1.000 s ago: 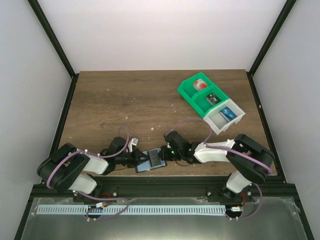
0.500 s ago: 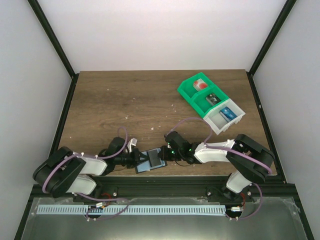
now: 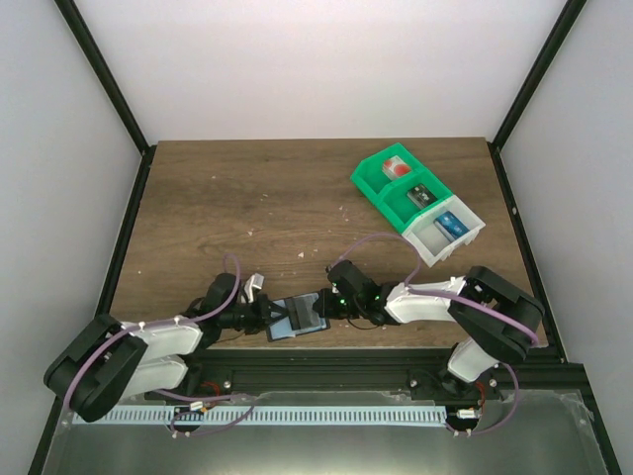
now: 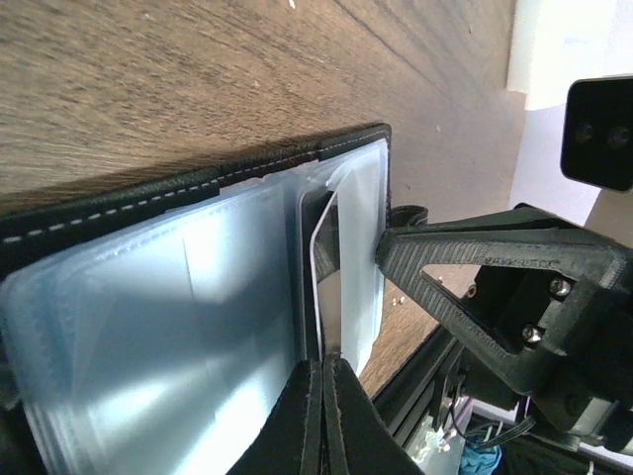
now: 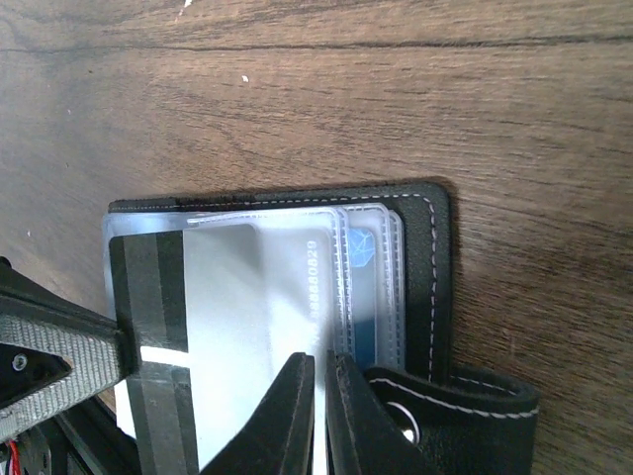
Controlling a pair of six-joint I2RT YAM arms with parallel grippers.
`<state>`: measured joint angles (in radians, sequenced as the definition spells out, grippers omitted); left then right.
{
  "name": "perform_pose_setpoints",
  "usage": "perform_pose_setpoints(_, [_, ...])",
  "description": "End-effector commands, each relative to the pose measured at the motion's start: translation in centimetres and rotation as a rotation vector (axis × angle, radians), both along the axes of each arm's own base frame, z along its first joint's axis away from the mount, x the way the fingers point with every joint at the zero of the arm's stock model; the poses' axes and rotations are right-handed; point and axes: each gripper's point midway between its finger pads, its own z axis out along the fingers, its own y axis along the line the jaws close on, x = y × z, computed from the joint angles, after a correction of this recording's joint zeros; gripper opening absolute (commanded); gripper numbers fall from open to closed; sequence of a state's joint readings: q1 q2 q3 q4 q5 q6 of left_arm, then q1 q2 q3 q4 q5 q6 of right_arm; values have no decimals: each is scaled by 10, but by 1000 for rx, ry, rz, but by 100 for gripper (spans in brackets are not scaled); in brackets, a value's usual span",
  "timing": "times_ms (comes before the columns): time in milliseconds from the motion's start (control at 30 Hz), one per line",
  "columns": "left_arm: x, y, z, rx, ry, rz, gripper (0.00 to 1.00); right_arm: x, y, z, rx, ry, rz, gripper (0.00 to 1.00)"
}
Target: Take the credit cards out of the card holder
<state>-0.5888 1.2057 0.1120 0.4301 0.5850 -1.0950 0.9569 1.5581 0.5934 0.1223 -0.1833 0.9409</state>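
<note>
Card holder (image 3: 297,319) lies open on the wooden table (image 3: 218,208) near its front edge, between the two arms, with the right gripper (image 5: 318,368) pressed thin on its clear sleeves by the tabbed side. The left gripper (image 4: 322,368) pinches one credit card (image 5: 227,327), dark stripe up, which juts partly out of a sleeve toward that arm, while a blue card (image 5: 364,247) sits tucked in the sleeves. Well beyond, at the far right, stands a green-and-white bin (image 3: 364,179).
</note>
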Motion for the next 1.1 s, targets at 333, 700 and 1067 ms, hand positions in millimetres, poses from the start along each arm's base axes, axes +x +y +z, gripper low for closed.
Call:
perform_pose_setpoints(333, [6,1,6,0,-38,1,0,-8,-7,19,-3,8,25,17])
perform_pose_setpoints(700, [7,-1,5,-3,-36,-6,0,-10,25,20,71,17,114,18])
perform_pose_setpoints(1067, [13,-6,13,-28,-59,-9,9,-20,17,-6,33,73,115,16])
